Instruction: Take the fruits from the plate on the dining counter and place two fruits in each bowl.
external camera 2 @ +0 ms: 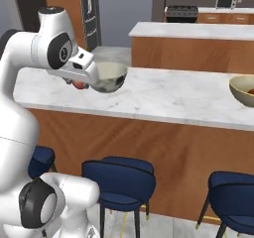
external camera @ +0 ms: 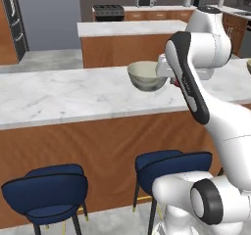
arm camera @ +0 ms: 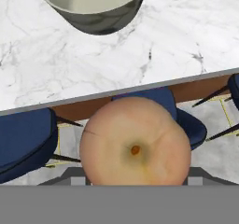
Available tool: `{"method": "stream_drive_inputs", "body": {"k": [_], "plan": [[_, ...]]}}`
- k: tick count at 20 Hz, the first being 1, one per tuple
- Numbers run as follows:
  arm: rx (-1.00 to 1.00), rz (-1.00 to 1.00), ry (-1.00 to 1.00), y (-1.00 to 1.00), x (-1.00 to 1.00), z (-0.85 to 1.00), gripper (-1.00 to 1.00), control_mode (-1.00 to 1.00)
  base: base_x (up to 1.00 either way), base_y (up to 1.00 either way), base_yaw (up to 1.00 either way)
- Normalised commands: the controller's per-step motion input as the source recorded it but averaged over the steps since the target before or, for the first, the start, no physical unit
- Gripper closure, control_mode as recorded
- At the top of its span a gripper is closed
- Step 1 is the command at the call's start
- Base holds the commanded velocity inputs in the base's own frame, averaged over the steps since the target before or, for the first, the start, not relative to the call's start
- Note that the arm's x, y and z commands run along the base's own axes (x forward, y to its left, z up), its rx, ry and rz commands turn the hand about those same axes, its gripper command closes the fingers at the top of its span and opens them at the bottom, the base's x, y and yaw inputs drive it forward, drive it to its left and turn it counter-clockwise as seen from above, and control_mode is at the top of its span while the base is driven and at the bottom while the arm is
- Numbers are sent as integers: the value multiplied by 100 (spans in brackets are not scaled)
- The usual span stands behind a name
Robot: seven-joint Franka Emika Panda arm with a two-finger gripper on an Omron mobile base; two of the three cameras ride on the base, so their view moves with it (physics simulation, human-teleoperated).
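1. I see the long desk with the white-grey marble top and brown wood-panel front (external camera: 59, 99) running across both base views, and its near edge crosses the hand view from lower left to upper right.
2. Dark blue padded stools (external camera 2: 119, 182) stand on the floor along the desk's front; in the hand view they lie below the desk edge.
3. A deep round pale grey bowl (external camera 2: 110, 77) sits on the desk top, upright, its hollow showing nothing inside from the hand view, where it lies at the top, beyond the desk edge.
4. A deep beige bowl with a yellowish rim (external camera 2: 243, 90) stands well apart from the grey one, at the right edge of the right base view, with something reddish inside it.
5. The gripper (external camera 2: 78, 85) hangs just beside the grey bowl on its near side, over the desk's front edge.
6. A round peach-orange fruit with a small brown dimple (arm camera: 135, 146) sits right at the gripper; I judge it clamped there, though the fingertips themselves are hidden behind it.
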Motion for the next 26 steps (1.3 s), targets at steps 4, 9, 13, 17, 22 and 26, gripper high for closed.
{"method": "stream_drive_inputs", "body": {"k": [4, 9, 13, 17, 22, 26], "plan": [[0, 0, 0, 0, 0, 0, 100, 100, 53, 0, -3], [0, 0, 0, 0, 0, 0, 100, 100, 55, 0, 0], [0, 0, 0, 0, 46, 2, 100, -100, 38, 0, 0], [0, 0, 0, 0, 100, 0, 100, -100, 0, 0, 0], [0, 0, 0, 0, 100, 0, 100, -100, 0, 0, 0], [0, 0, 0, 0, 65, -32, 100, -100, 0, 0, 0]]}}
